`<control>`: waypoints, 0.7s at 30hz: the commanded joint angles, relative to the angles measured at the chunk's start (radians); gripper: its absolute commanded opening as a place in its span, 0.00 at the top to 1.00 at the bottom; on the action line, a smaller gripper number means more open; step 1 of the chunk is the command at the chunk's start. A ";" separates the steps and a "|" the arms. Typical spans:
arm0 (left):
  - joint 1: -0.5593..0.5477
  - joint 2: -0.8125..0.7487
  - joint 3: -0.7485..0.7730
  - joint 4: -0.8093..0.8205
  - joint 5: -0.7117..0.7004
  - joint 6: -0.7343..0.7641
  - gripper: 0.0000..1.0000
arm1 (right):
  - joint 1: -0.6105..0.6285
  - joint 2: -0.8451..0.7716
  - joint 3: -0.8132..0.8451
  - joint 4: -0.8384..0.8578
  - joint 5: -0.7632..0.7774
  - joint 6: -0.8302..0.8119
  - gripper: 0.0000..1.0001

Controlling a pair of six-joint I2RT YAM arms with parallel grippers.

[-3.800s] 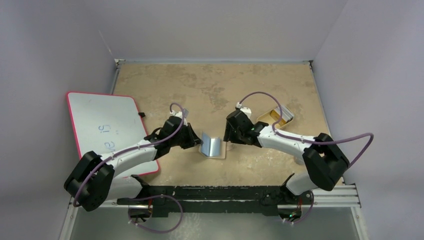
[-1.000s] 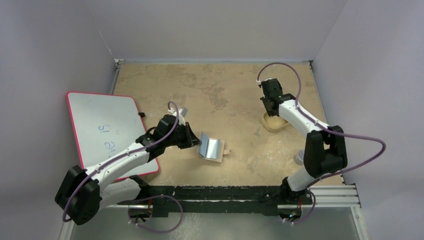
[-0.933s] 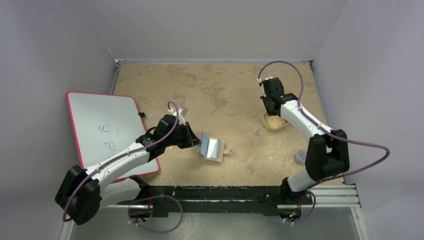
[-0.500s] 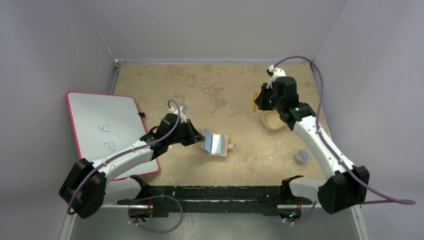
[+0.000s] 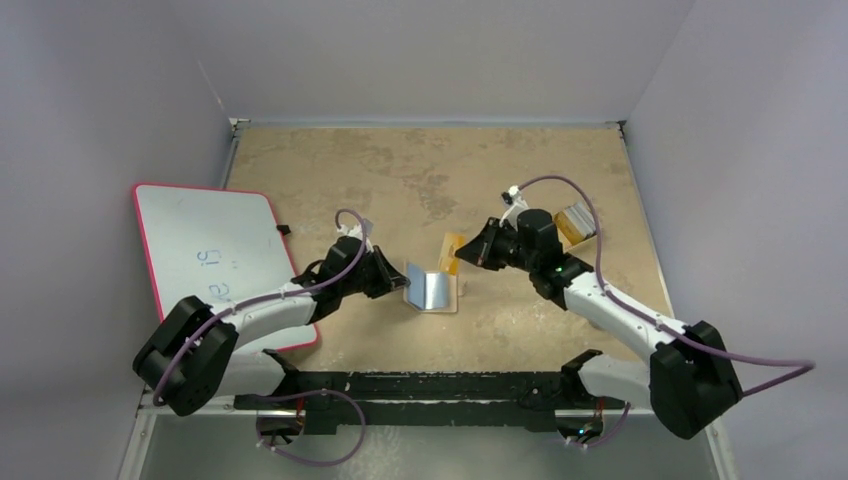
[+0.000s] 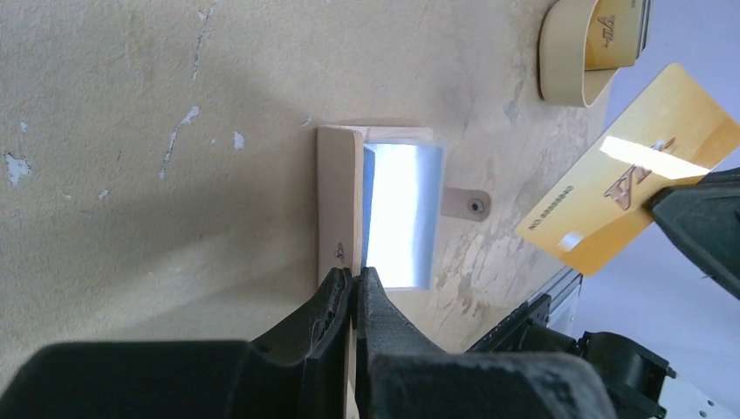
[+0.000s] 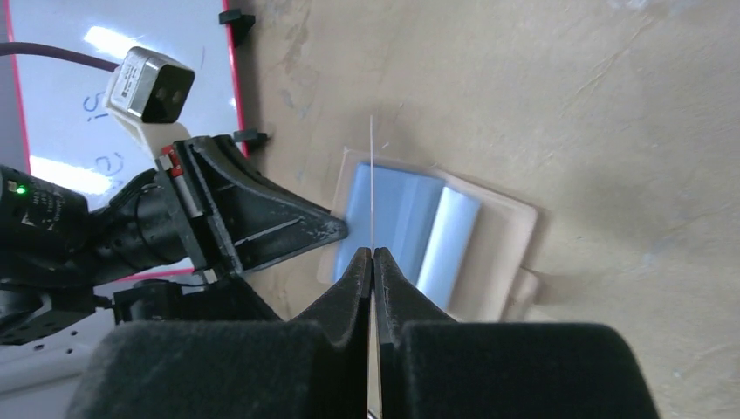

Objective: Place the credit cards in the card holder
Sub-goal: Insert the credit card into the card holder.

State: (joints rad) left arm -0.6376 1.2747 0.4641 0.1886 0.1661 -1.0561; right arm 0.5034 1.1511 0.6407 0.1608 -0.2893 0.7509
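The card holder (image 5: 432, 291) lies open mid-table, tan outside with a light-blue lining (image 6: 400, 216). My left gripper (image 5: 397, 281) is shut on its raised left flap (image 6: 339, 205), fingertips (image 6: 335, 292) pinching the flap's edge. My right gripper (image 5: 469, 256) is shut on a gold credit card (image 5: 451, 253), which hangs tilted just right of and above the open holder (image 7: 410, 218). In the right wrist view this card (image 7: 373, 175) shows edge-on as a thin line over the blue lining. More credit cards (image 5: 573, 222) lie in the tray at the back right.
A shallow tan tray (image 6: 558, 74) holding a gold card (image 6: 615, 35) sits behind the right arm. A red-rimmed whiteboard (image 5: 210, 250) lies at the left edge under the left arm. Walls close in the table at the back and sides.
The right arm swung from the tray at the back right down to the card holder, carrying a gold card. The left gripper stayed on the holder's flap, shifting slightly.
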 commanded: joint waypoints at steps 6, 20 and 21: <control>-0.003 0.029 -0.026 0.085 -0.034 -0.015 0.99 | 0.067 0.169 -0.048 0.290 -0.054 0.131 1.00; -0.004 0.003 -0.031 -0.016 -0.088 0.033 0.87 | 0.070 0.290 -0.077 0.249 -0.020 0.097 1.00; -0.004 0.000 -0.035 -0.021 -0.092 0.037 0.86 | 0.069 0.293 -0.080 0.246 -0.023 0.097 1.00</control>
State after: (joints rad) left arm -0.6373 1.3006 0.4427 0.1806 0.1104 -1.0534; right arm 0.5694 1.4353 0.5724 0.3878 -0.3233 0.8619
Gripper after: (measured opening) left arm 0.130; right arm 0.005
